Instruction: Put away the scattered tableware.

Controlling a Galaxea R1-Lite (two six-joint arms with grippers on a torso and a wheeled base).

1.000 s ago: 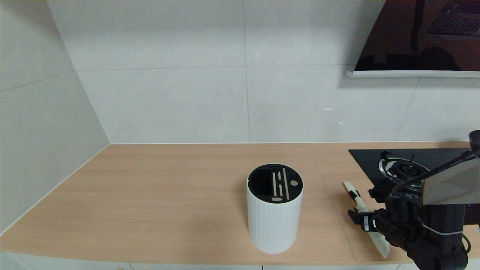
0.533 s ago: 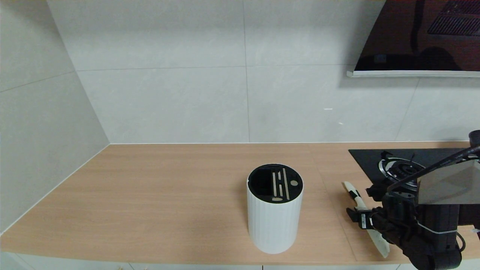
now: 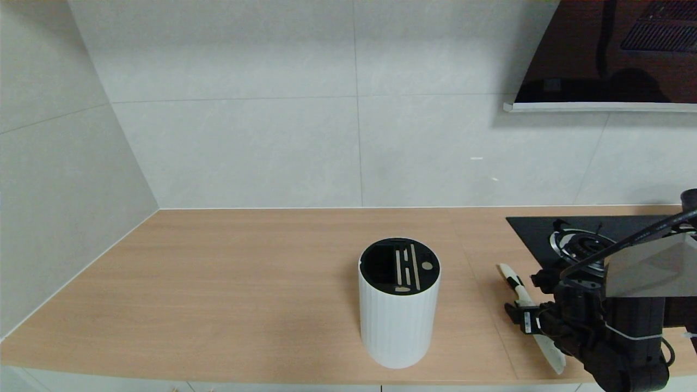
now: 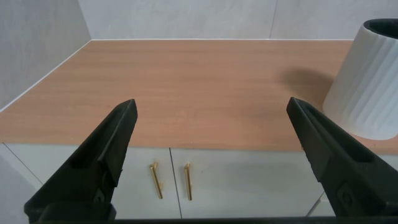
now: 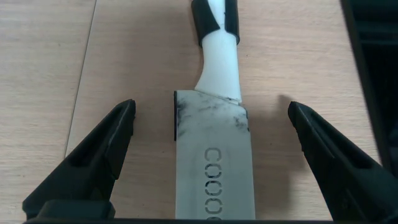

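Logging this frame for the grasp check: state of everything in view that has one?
knife, lying flat on the counter, not gripped
holder, upright, nothing sticking out of its slots
right gripper, open, fingers either side of the knife blade
left gripper, open, empty
burner, no flame visible

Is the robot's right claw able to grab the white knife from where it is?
Probably yes. The right claw is open right above the knife, one finger on each side of the blade near the handle, and nothing lies between them on the countertop.
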